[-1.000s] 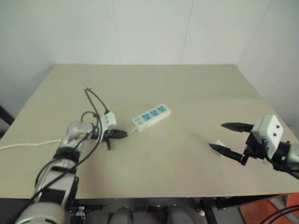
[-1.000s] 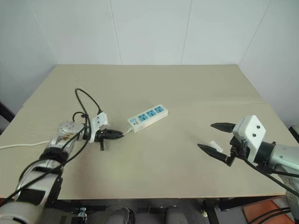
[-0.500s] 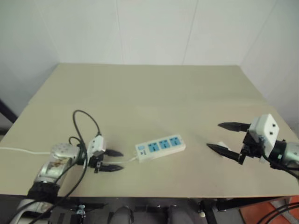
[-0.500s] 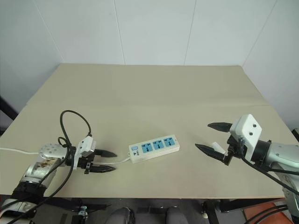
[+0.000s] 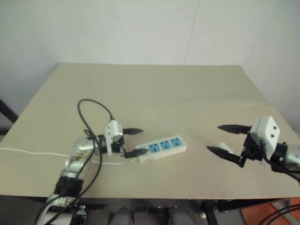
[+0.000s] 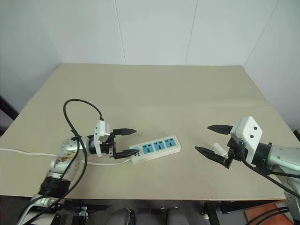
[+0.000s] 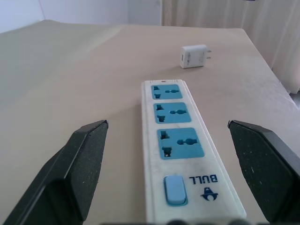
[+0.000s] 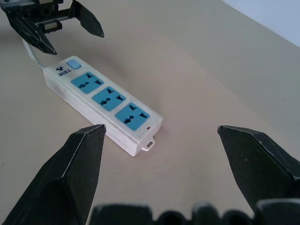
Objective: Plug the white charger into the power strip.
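Beige tabletop [image 6: 187,93] carries the power strip [image 6: 155,149]; left gripper [image 6: 125,142] spread at its switch end, right gripper [image 6: 212,139] spread by the white charger [image 7: 194,56].

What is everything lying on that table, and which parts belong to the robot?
Long flat white power strip: one, white with three blue socket faces and a blue switch, near the table's front middle.
Thin white cord: one, white, running from the strip's switch end to the table's left edge.
Small white cube-shaped charger: one, white, lying beyond the strip's far end, near the right gripper.
Flat wooden table: one, beige.
Left gripper: one, black fingers open at the strip's switch end.
Right gripper: one, black fingers open.
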### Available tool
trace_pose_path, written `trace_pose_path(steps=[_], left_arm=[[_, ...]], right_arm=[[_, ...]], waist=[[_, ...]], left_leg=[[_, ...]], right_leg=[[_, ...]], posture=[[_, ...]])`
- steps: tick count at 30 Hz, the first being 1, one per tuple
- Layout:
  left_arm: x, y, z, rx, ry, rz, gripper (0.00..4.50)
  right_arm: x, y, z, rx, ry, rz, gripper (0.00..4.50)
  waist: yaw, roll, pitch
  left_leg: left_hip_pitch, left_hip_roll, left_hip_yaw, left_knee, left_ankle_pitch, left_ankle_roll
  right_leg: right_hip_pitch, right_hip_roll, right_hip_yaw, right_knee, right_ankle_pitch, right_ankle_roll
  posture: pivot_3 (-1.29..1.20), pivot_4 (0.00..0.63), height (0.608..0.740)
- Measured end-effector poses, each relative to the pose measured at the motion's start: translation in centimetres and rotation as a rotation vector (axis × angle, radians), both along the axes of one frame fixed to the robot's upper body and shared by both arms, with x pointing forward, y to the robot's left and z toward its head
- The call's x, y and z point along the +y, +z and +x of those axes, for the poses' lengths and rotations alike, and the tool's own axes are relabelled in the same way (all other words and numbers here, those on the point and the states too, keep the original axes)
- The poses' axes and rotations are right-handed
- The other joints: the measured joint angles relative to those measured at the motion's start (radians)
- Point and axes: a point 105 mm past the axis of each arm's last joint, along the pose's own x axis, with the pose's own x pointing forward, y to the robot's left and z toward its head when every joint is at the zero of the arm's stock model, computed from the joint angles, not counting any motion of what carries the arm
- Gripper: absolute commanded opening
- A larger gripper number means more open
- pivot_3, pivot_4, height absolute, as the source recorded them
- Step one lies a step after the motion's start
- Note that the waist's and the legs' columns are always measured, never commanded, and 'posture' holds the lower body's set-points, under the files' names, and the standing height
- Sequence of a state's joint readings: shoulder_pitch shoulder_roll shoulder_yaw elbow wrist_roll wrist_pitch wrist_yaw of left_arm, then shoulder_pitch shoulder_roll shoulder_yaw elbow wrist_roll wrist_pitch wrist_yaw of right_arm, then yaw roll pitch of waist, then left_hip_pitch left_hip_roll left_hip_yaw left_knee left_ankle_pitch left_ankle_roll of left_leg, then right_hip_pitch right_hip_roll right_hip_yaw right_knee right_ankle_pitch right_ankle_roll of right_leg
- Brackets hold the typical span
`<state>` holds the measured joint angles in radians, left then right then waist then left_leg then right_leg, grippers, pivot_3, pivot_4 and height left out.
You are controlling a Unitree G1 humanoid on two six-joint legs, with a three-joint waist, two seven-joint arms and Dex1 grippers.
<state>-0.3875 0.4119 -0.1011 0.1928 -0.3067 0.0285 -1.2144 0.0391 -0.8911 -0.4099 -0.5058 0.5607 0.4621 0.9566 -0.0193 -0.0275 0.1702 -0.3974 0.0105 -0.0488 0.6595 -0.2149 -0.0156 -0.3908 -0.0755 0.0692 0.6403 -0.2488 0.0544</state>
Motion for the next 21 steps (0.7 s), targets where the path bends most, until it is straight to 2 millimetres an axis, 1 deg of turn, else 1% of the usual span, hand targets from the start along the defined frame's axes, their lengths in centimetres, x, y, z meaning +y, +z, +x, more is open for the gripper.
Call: trace_pose_path(steps=[2,6,10,14,21], left_arm=[[-0.3,-1.5,0.2,0.02,0.016,0.007,4.46],[-0.6,-3.1,0.4,0.014,0.037,0.033,4.46],[-1.2,-3.8,0.6,-0.021,0.048,0.037,4.46],[-1.5,-4.0,0.7,-0.036,0.046,0.025,4.46],[-2.0,-4.8,0.9,-0.034,0.038,0.041,4.46]], right_arm=[[0.0,0.0,-0.1,0.002,0.001,0.003,4.5],[0.1,0.0,-0.1,0.002,0.001,0.007,4.5],[0.1,0.1,-0.3,-0.002,0.001,0.005,4.5],[0.3,0.2,-0.3,-0.009,0.003,0.003,4.5],[0.3,0.4,-0.3,-0.014,0.006,0.0,4.5]], waist=[[0.002,0.0,0.0],[0.004,0.0,0.0],[0.008,0.0,0.0],[0.011,0.001,-0.001],[0.02,0.008,-0.007]], left_leg=[[0.0,0.0,0.0,0.0,0.0,0.0],[-0.001,0.0,0.0,0.0,0.0,0.0],[0.0,-0.001,0.0,0.0,0.0,0.0],[0.001,-0.002,0.0,0.0,0.0,0.0],[0.004,-0.003,0.0,0.001,0.0,0.0]], right_leg=[[0.0,0.0,0.0,0.0,-0.001,0.001],[0.0,0.0,0.0,-0.001,-0.001,0.001],[0.001,-0.001,0.0,-0.001,0.0,0.001],[0.003,-0.002,0.0,-0.001,-0.003,0.007],[0.006,-0.002,0.0,-0.002,-0.004,0.008]], posture=[[0.0,0.15,0.74],[0.0,0.15,0.74],[0.0,0.15,0.74],[0.0,0.15,0.74],[0.0,0.15,0.74]])
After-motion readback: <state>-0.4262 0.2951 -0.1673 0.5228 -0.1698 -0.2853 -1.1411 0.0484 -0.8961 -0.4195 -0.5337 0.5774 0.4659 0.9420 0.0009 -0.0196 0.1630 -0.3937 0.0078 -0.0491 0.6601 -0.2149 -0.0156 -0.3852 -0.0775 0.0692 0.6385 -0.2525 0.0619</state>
